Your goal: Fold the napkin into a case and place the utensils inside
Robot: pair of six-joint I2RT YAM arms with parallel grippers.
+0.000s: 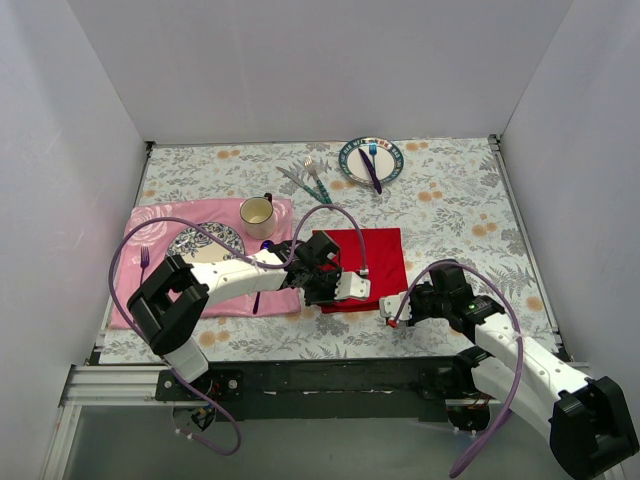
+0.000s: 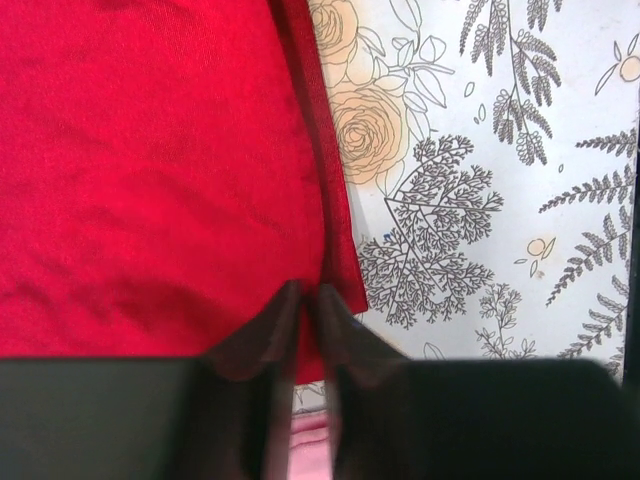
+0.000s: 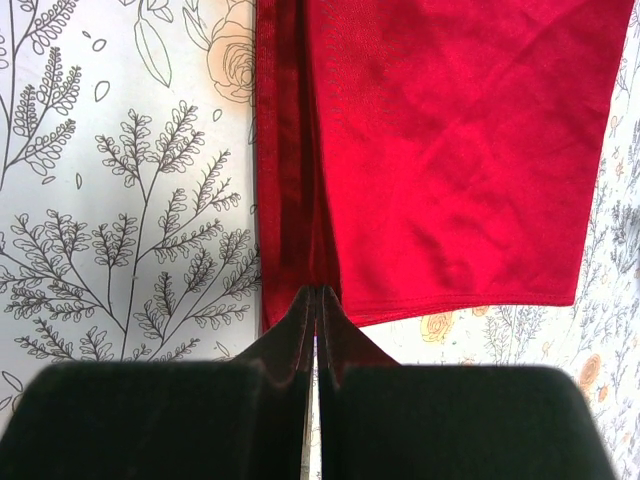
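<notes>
The red napkin [image 1: 375,255] lies flat on the floral tablecloth in front of the arms, with a fold along one side [image 3: 290,150]. My left gripper [image 1: 352,290] sits over its near left edge. In the left wrist view its jaws [image 2: 305,292] stand a crack apart over the napkin's [image 2: 150,150] folded edge. My right gripper [image 1: 392,310] is at the near right corner, shut [image 3: 316,292] on the doubled edge of the napkin [image 3: 450,150]. The utensils [image 1: 310,178], a silver fork and knife with teal handles, lie at the back of the table, far from both grippers.
A pink rose-patterned mat [image 1: 160,225] at the left holds a mug [image 1: 258,211], a patterned plate [image 1: 205,240] and a purple fork [image 1: 145,262]. A plate [image 1: 350,170] at the back carries a blue fork and purple knife. White walls enclose the table.
</notes>
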